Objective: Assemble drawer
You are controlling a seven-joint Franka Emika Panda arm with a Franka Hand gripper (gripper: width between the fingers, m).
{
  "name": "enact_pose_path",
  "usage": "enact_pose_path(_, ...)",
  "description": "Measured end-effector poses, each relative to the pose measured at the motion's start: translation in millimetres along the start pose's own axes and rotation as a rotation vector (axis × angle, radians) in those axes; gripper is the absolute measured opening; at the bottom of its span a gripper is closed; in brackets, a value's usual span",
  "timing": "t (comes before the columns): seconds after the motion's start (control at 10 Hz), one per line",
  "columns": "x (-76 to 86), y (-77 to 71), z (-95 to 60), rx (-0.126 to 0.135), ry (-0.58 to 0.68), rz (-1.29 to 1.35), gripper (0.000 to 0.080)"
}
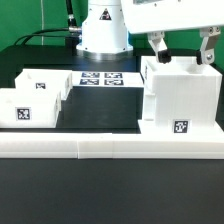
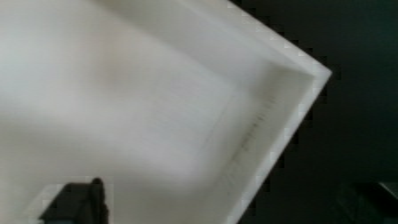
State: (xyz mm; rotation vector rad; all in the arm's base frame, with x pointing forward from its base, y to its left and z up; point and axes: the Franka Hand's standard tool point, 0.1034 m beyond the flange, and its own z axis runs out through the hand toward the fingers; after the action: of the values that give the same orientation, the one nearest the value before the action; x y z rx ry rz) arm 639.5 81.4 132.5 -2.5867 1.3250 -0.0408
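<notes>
The drawer's large white boxy casing (image 1: 180, 95) stands at the exterior view's right, with a square tag low on its front. Two smaller white trays (image 1: 30, 100) with tags lie at the exterior view's left. My gripper (image 1: 182, 50) hangs over the casing's top, with its fingers spread wide and holding nothing. I cannot tell whether the fingertips touch the casing. In the wrist view the casing's white surface and one edge (image 2: 178, 90) fill most of the picture. My gripper (image 2: 228, 205) shows there as one dark finger (image 2: 75, 200) over the white surface, with a trace of the other at the far side.
The marker board (image 1: 100, 77) lies flat in front of the robot base (image 1: 104, 30). A long low white border wall (image 1: 100, 148) runs along the front, with the casing against it and the trays behind it. The table top is black.
</notes>
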Motion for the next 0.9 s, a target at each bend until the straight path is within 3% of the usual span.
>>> enact_pose_path(0.1, -1.1, 13.7, -3.1, -0.061, -0.03, -0.199, 0.0649)
enact_pose_path(0.2, 4.1, 22.1, -12.5, -0.083, -0.038, -0.331, 0.0649)
enact_pose_path(0.4, 20.3, 41.3, -23.9, -0.087, -0.036, -0.526, 0.0649)
enact_pose_path(0.8, 22.8, 46.1, -21.5, -0.09, -0.05, -0.767, 0.0649)
enact_pose_path(0.9, 28.0, 61.6, -18.8, -0.116, -0.054, -0.764, 0.0649)
